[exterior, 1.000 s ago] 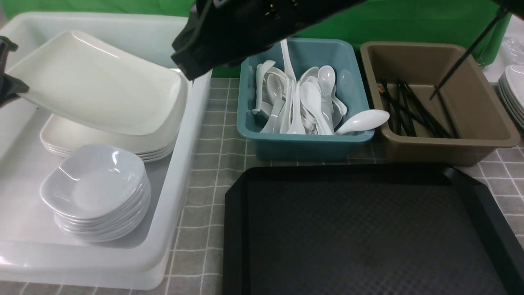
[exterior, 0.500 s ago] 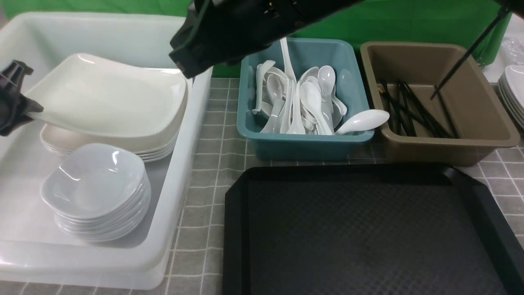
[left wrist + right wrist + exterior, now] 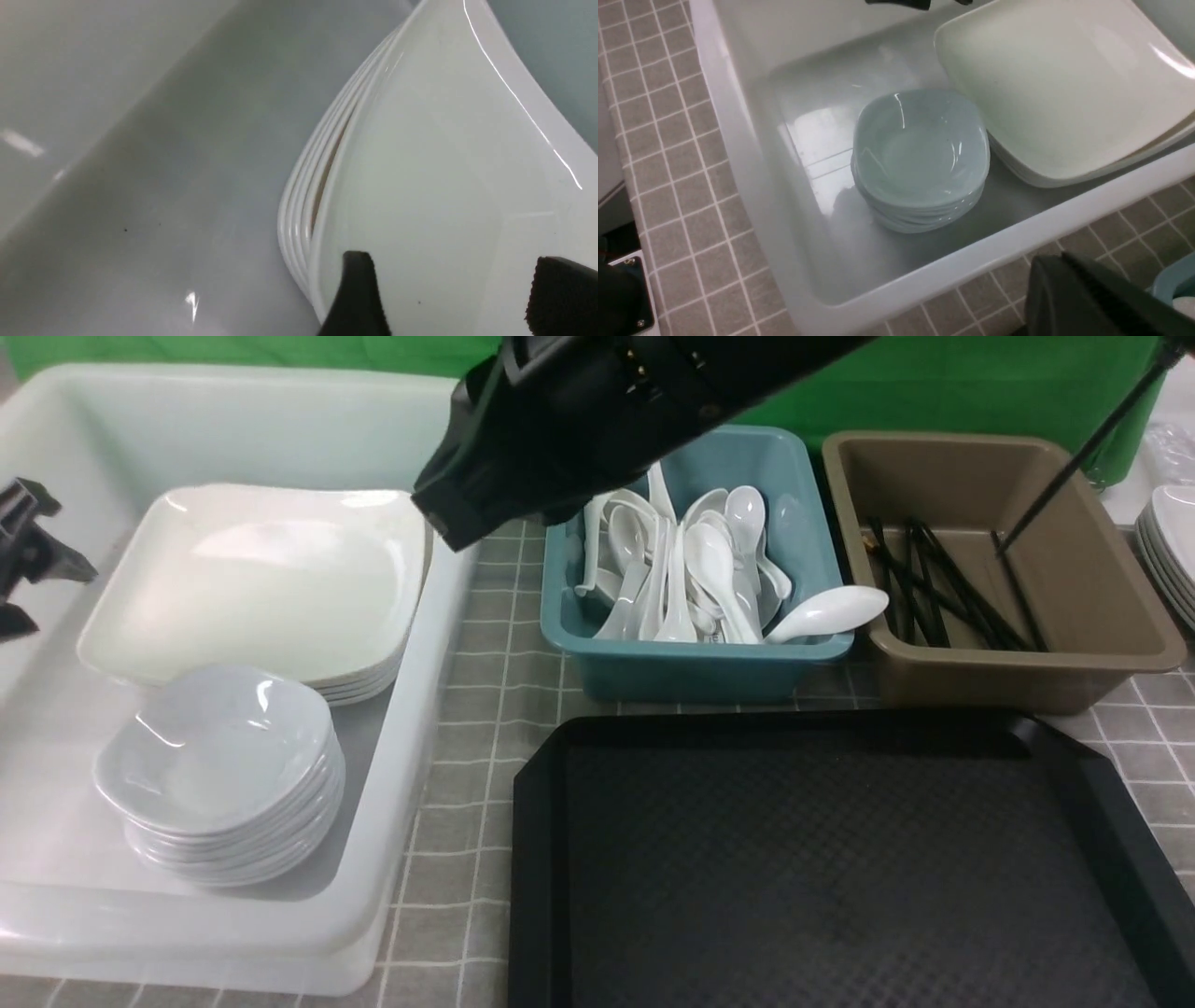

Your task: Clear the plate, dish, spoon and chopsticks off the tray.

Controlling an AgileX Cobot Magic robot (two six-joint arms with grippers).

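Lying clear of left gripper (image 3: 460,298): plate (image 3: 444,163)

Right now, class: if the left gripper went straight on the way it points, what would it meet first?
Most likely the plate, top of its stack in the white bin: the left gripper is open and aimed at it. Exact depth is unclear.

The front camera looks forward, with the plate (image 3: 252,579) to its left. Both wrist cameras view it from above, the left closest.
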